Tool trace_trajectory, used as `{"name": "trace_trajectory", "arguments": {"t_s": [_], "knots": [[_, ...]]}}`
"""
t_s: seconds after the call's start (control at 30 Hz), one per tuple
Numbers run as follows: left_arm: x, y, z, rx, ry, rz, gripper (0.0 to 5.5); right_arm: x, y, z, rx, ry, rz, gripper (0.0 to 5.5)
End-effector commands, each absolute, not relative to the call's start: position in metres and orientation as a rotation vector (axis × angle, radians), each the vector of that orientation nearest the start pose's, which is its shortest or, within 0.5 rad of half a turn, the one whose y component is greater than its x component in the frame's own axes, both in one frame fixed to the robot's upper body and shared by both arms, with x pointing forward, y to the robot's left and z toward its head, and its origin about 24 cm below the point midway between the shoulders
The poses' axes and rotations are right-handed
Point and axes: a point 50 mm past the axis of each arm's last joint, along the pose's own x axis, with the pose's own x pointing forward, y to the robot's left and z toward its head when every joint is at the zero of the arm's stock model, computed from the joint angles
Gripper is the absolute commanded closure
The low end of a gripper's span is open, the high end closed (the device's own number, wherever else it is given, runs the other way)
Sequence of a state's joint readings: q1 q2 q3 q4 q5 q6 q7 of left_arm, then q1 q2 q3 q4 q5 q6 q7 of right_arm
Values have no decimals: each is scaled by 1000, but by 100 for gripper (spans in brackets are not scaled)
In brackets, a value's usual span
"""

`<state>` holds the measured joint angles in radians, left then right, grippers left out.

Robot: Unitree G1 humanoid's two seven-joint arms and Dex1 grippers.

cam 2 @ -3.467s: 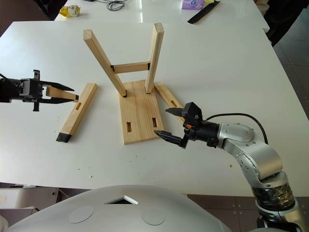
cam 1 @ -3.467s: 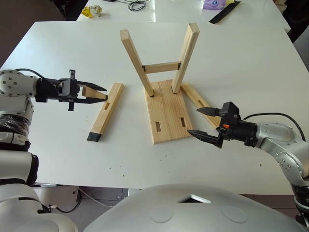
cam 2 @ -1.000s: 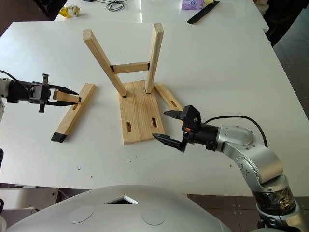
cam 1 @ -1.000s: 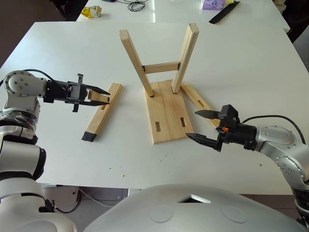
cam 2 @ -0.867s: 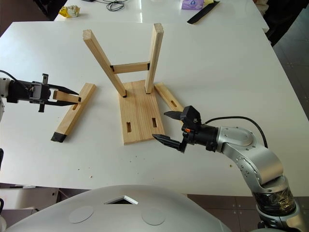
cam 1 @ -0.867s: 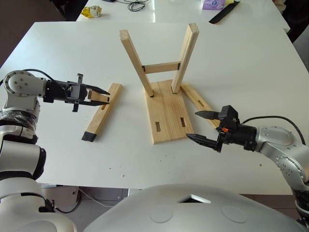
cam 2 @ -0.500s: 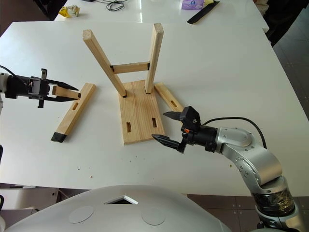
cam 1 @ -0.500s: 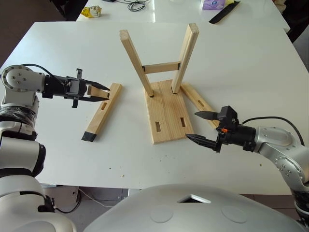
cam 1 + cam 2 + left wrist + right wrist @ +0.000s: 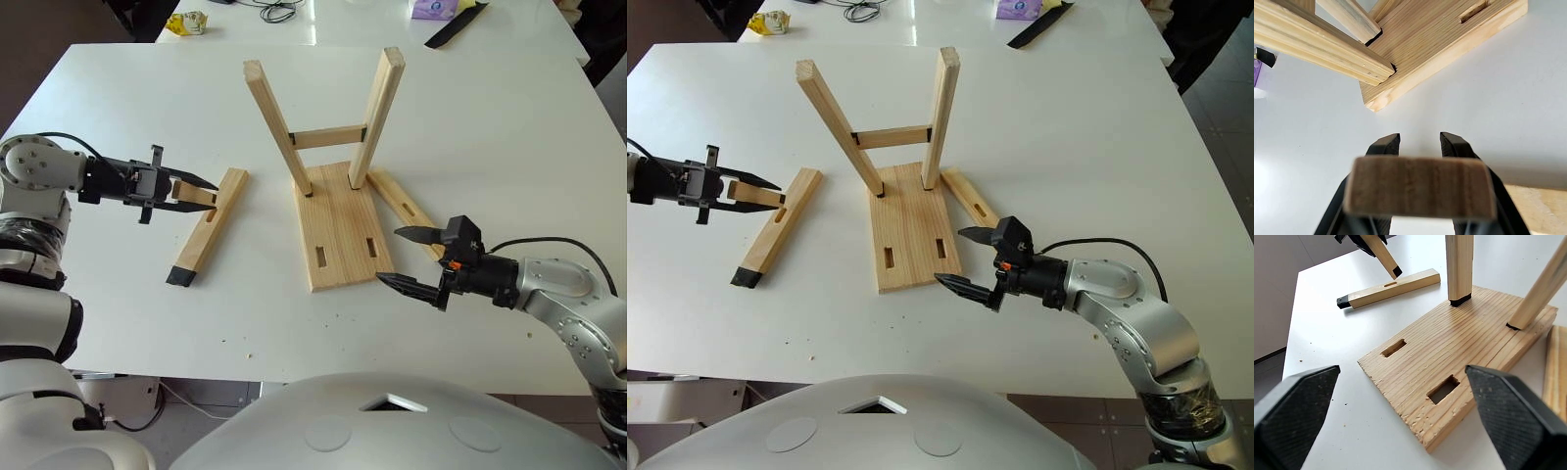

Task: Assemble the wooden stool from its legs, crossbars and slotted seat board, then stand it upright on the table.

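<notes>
Stool assembly stands half done. The seat board (image 9: 338, 230) lies flat on the table (image 9: 509, 137), with two legs (image 9: 277, 122) planted in its far slots and tied by a crossbar (image 9: 328, 137), all well off to the inner side of the left claw (image 9: 206, 194). That claw is closed on a short crossbar (image 9: 1418, 186), held just by the far half of the loose leg (image 9: 209, 227) lying ahead of it; whether bar and leg touch I cannot tell. The right claw (image 9: 390, 256) gapes wide and holds nothing, hovering just off the board's near corner, with a second loose leg (image 9: 402, 211) just beyond it. The step looks to be seating the short crossbar in the leg's mortise (image 9: 214, 215). It is best to square the bar's end to the slot, enter straight, and press gently, since the unbraced leg may skid or roll.
</notes>
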<state>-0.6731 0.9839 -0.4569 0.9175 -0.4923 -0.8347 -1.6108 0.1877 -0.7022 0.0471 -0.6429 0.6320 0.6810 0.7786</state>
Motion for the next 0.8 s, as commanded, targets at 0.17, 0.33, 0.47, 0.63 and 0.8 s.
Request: {"name": "trace_trajectory", "arguments": {"t_s": [0.17, 0.33, 0.47, 0.63, 0.8], "knots": [[273, 310, 134, 917, 208, -1443, 418, 168, -159, 98, 14, 435, 1133, 78], [268, 310, 127, 889, 215, -1450, 418, 168, -159, 99, 14, 438, 1137, 78], [263, 309, 122, 855, 214, -1467, 418, 168, -159, 100, 16, 440, 1135, 78], [256, 310, 116, 832, 243, -1488, 418, 167, -159, 100, 18, 440, 1129, 78], [254, 315, 115, 810, 298, -1484, 418, 167, -159, 100, 17, 441, 1123, 78]]}}
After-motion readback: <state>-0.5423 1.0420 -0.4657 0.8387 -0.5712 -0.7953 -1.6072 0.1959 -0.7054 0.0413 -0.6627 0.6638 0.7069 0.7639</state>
